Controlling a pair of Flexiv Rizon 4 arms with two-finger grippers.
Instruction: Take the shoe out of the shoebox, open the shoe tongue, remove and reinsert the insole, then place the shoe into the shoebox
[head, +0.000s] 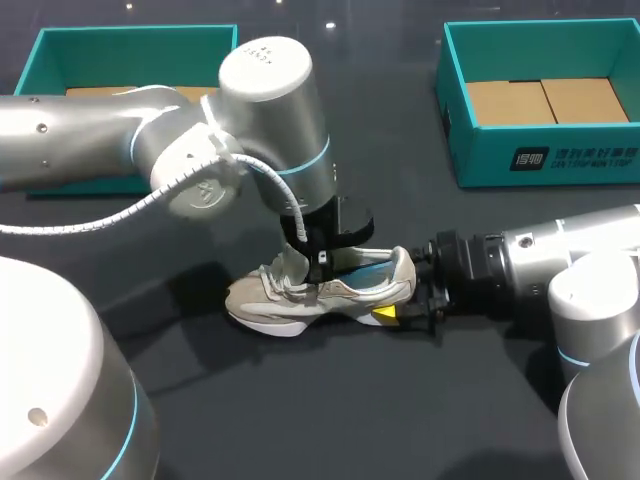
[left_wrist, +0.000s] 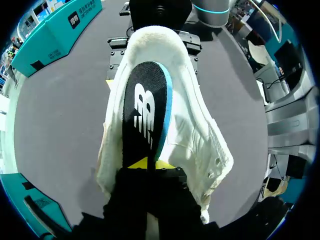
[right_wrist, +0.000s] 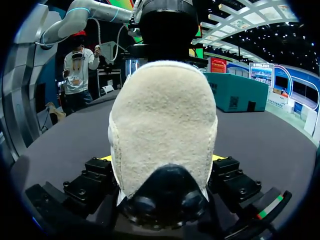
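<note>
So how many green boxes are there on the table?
2. The right box sits at the table's far right corner, open, with nothing in front of it. The left box is at the far left corner, partly hidden behind the left arm.

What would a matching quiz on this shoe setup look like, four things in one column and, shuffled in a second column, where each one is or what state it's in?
Column one:
1 shoe
2 insole
3 right gripper
4 right-hand shoebox

Column two:
A shut on the heel, one finger on each side
B teal, at the far right of the table
C resting on its sole on the table, outside both boxes
D black on top, its near end pinched in the left gripper

Pairs: 1-C, 2-D, 3-A, 4-B
</note>
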